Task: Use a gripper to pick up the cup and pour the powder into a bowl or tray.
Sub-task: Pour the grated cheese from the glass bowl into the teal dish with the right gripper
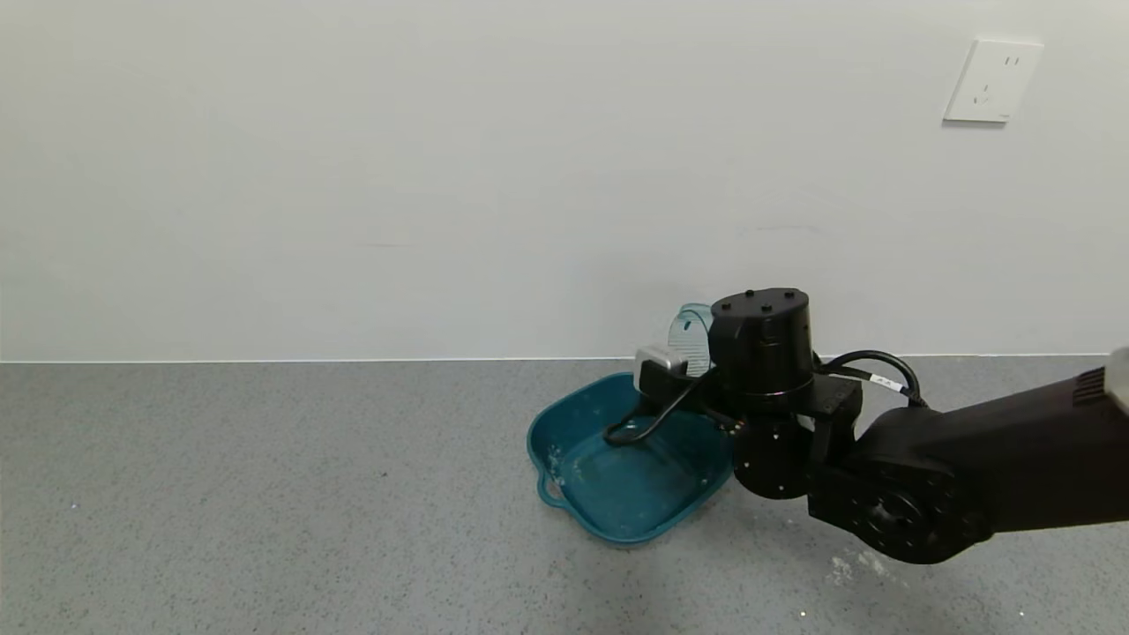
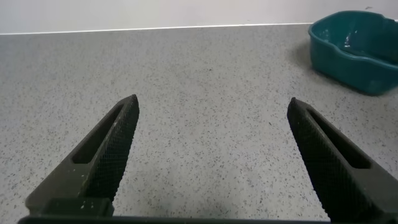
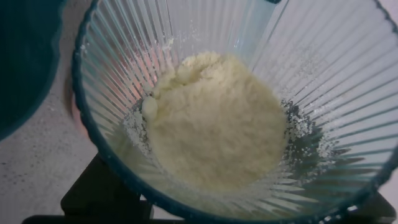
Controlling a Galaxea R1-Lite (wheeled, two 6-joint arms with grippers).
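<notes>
Bright even light, soft faint shadows, right wrist close-up slightly blurred

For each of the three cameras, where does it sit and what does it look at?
Head: high, facing the wall; right arm holds the cup above the teal basin.
Left wrist: low over the table, between open left tool fingers.
Right wrist: looks into the cup holding powder.
Shared: the basin shows in head and left wrist views.

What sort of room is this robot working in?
Probably a lab or test room rather than a kitchen: a plain white wall with one socket, a bare speckled grey counter, and a teal basin and something pink.
</notes>
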